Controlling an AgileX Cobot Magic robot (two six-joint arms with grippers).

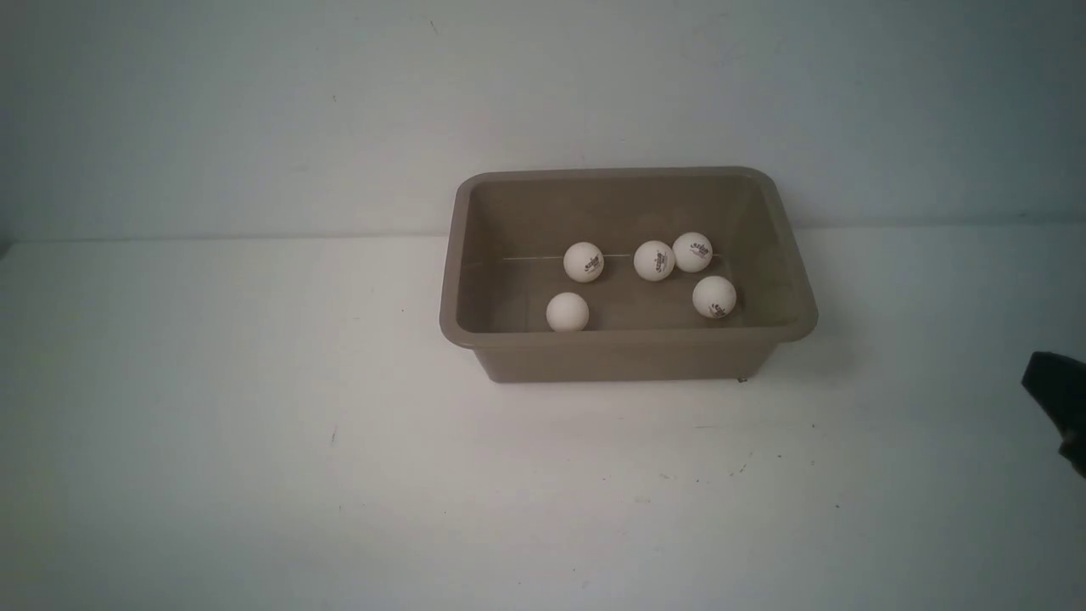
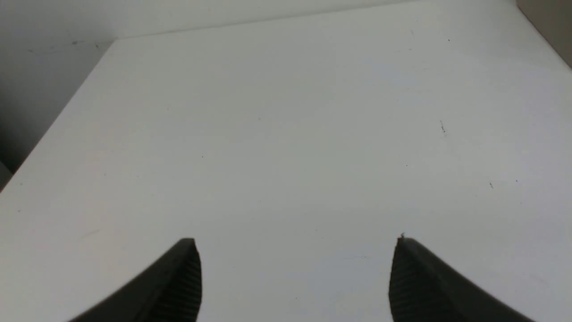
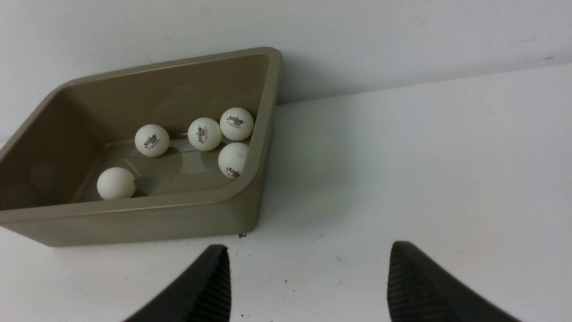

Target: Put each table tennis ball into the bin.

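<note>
- All five table tennis balls [image 1: 653, 260] lay inside the bin [image 1: 628, 356], which stood on the white bench [image 1: 254, 467] with its long axis running left to right
- Right tool [image 3: 308, 286] was spread and empty, well off to the right of the bin, the nearer arm
- Left tool [image 2: 297, 277] was spread and empty over bare bench
- The task looked finished, with no ball outside

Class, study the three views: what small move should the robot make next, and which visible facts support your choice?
Probably none beyond drawing both arms back to rest. All five table tennis balls already lie inside the bin, and none shows on the table. The left gripper and right gripper both stand open, holding nothing.
</note>
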